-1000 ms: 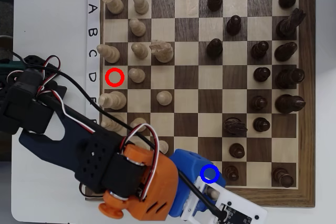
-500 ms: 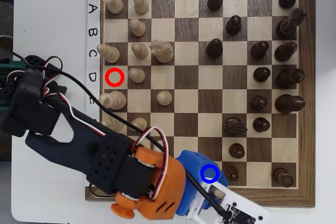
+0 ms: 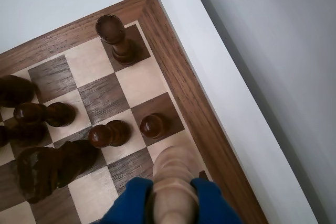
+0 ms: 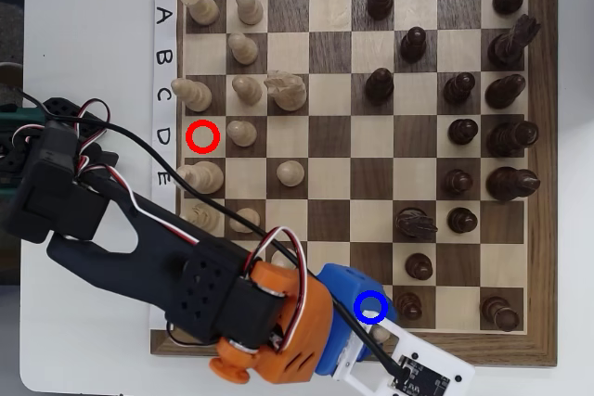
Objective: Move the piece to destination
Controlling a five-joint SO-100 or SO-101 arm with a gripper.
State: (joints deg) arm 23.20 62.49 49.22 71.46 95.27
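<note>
Wrist view: the piece, pale cream and slender, sits between the two blue fingers of the gripper, which close snugly on its sides. Its long axis runs up the frame from the bottom edge, the far end pointing toward the board's wooden border; whether that end is top or base is unclear. It hangs over the light and dark squares next to that border. Dark pawns stand close ahead of it, another dark piece in the corner square.

Overhead view: the arm reaches in from the left across the board's lower edge. The gripper covers the destination, the blue ring lying over the blue gripper body. The piece itself is mostly hidden here; only a pale sliver shows beneath the camera mount, so its tilt cannot be read. A red ring marks an empty square on the left side of the board, well apart from the gripper.
</note>
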